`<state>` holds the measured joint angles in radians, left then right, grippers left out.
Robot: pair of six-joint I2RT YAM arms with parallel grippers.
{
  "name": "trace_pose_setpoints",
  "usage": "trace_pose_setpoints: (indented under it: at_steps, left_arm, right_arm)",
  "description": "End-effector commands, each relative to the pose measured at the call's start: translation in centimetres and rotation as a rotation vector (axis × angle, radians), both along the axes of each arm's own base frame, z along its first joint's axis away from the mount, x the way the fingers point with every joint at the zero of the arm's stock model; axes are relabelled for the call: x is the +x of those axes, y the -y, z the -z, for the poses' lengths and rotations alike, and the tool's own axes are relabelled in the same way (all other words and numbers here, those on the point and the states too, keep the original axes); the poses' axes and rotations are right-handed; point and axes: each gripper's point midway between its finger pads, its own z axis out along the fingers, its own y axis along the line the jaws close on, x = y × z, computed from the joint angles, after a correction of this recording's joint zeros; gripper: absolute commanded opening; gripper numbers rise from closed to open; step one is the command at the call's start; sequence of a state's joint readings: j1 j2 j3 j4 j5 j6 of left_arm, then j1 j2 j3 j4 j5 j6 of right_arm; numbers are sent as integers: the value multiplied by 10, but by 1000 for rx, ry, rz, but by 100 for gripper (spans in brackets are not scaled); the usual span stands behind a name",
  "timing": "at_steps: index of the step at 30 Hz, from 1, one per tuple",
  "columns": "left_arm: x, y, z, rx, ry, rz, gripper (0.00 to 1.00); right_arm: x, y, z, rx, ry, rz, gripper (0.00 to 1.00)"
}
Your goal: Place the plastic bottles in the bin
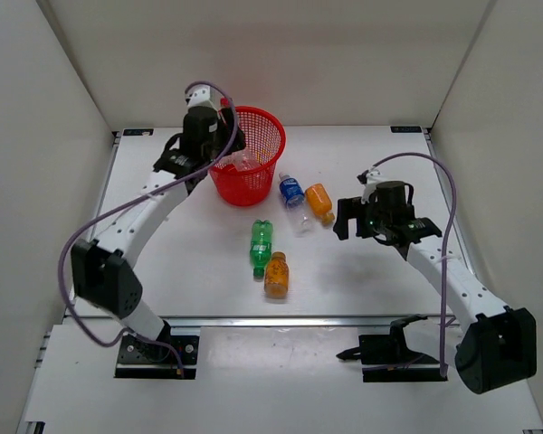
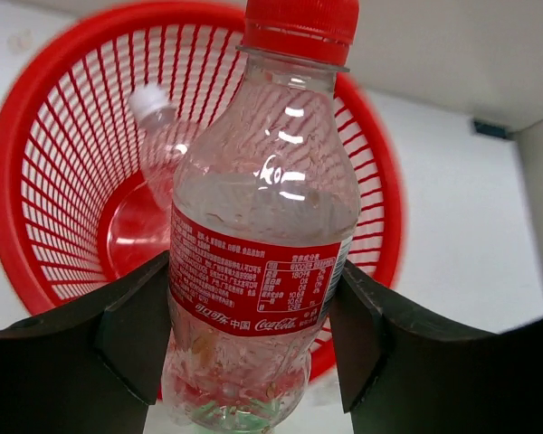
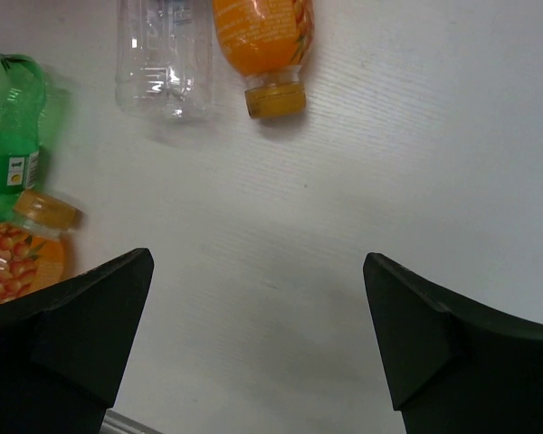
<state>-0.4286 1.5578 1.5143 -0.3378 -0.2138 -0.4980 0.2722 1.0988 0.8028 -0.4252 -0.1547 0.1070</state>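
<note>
The red-labelled bottle point(image 2: 262, 262) is sitting clamped in my left gripper point(image 2: 249, 336), hanging over the left rim of the bin point(image 2: 36, 181) in the upper middle of the overhead frame. One clear bottle point(image 2: 158, 136) is lying inside. If I'm letting go here, it may be clipping that rim and bouncing out. My right gripper point(image 3: 258, 334) is hovering wide and empty near the four loose bottles point(image 1: 261, 244) at centre frame.

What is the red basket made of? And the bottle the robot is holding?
The basket looks like glossy red plastic: thin moulded ribs forming an open mesh. The held bottle seems to be thin clear plastic: you can see through it, and it has shiny highlights.
</note>
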Motion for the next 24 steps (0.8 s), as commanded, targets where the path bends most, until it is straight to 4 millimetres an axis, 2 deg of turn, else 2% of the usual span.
trace_pose_setpoints:
  at_steps: [1,2,3,4,8,9,10,12,14,15,16,17,18,20,21,23,24]
  left_arm:
    - [21,-20,-28,-12,68,-85,64]
    - [24,-19,-20,0,47,-87,69]
    - [25,-17,-18,18,37,-79,82]
    - [26,-17,-25,20,49,-90,98]
    - [16,-14,-35,26,62,-73,99]
    - [13,-15,-42,12,75,-65,99]
    - [9,-15,-36,18,57,-54,98]
    - [-7,-14,-46,15,64,-34,99]
    - [-26,-10,-30,45,20,-1,99]
    - [-36,-10,-29,46,11,14,98]
    - [-49,-11,-20,59,-23,35,99]
    - [-59,-7,-7,72,-54,63,98]
    - [-70,-9,-6,80,-69,84,99]
    - [-96,-1,24,127,-139,149,99]
    - [-107,-4,30,140,-168,159,99]
    - [-137,-6,68,177,-275,211,98]
    - [-144,-9,71,161,-284,205,99]
  right_arm:
    - [42,-4,-36,-13,172,-33,99]
    - [49,-1,-41,-21,193,-31,99]
    - [53,-2,-35,-32,175,-36,99]
    - [63,3,-35,-53,189,-34,99]
    - [88,-2,-37,-53,216,-45,97]
    - [91,-8,-35,-45,218,-81,96]
    - [93,-15,-29,-39,213,-120,96]
    - [101,-25,-29,-38,231,-170,95]
    - [109,-34,-18,-62,240,-222,94]
    - [111,-38,-18,-53,240,-230,94]
    - [116,-39,-10,-61,229,-242,94]
    - [120,-39,-10,-63,229,-240,93]
    - [124,-41,0,-64,203,-245,93]
    - [136,-38,13,-88,181,-220,90]
    - [138,-39,13,-89,181,-227,89]
    - [145,-40,26,-85,163,-243,85]
    - [148,-40,23,-86,172,-238,84]
